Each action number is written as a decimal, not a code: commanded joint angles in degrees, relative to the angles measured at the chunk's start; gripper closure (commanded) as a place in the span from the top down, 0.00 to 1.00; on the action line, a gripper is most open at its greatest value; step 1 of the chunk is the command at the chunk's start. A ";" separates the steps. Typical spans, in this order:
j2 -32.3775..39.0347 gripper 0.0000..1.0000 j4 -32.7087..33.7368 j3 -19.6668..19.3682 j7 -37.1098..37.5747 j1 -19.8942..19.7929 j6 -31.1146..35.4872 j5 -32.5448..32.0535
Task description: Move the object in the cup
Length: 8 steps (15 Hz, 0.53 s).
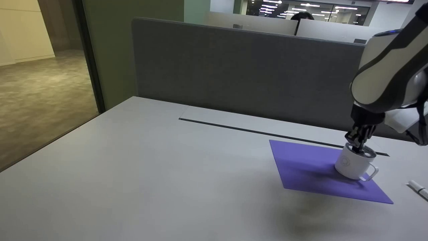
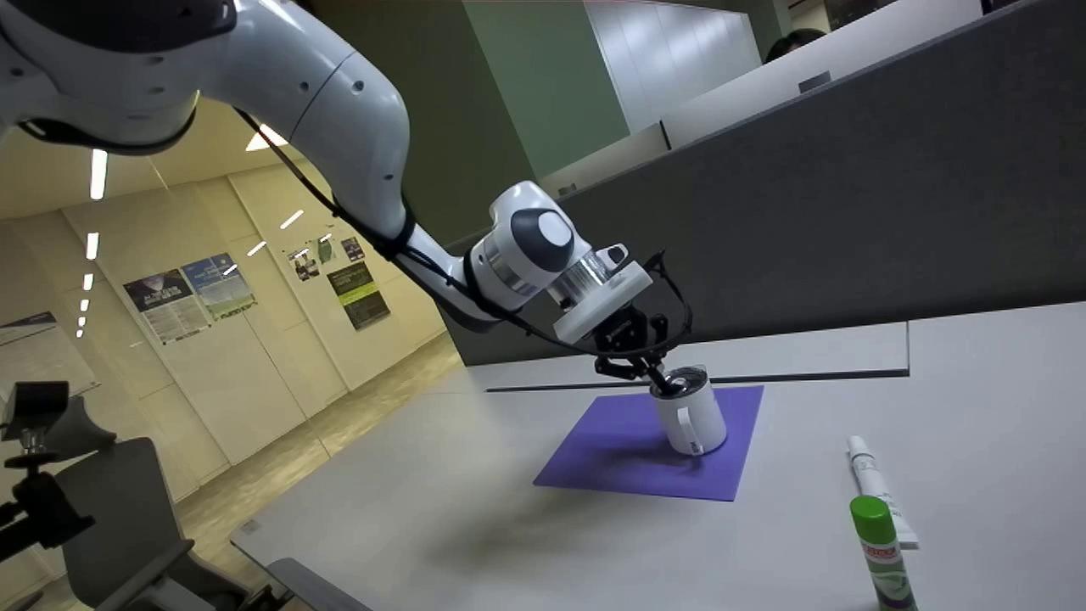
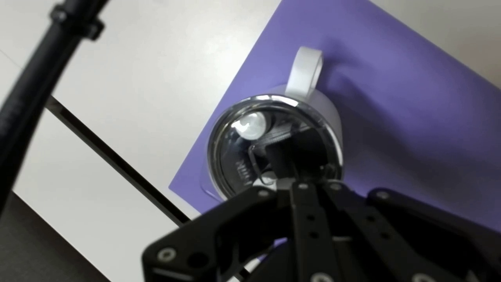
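The cup (image 1: 349, 166) is a short white mug with a shiny metal rim and a clear lid. It stands upright on the purple mat (image 1: 301, 167); its handle (image 2: 687, 428) shows in both exterior views and in the wrist view (image 3: 305, 70). My gripper (image 1: 357, 149) comes down at a tilt, with its fingertips at the top of the cup, inside the rim. In the wrist view the fingers (image 3: 299, 156) look close together. Pale round parts (image 3: 251, 126) show on the lid. The fingers hide part of the lid, and whether anything is between them is hidden.
A white tube (image 2: 874, 484) lies on the table, and a green-capped container (image 2: 882, 547) is near it. A tall grey partition (image 1: 234, 73) runs along the table's back edge. A dark slot (image 1: 227, 127) runs in front of it. A black cable (image 2: 526, 327) hangs along the arm.
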 commanded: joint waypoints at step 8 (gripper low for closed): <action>0.30 0.00 -0.65 -3.90 3.96 0.74 3.30 -4.27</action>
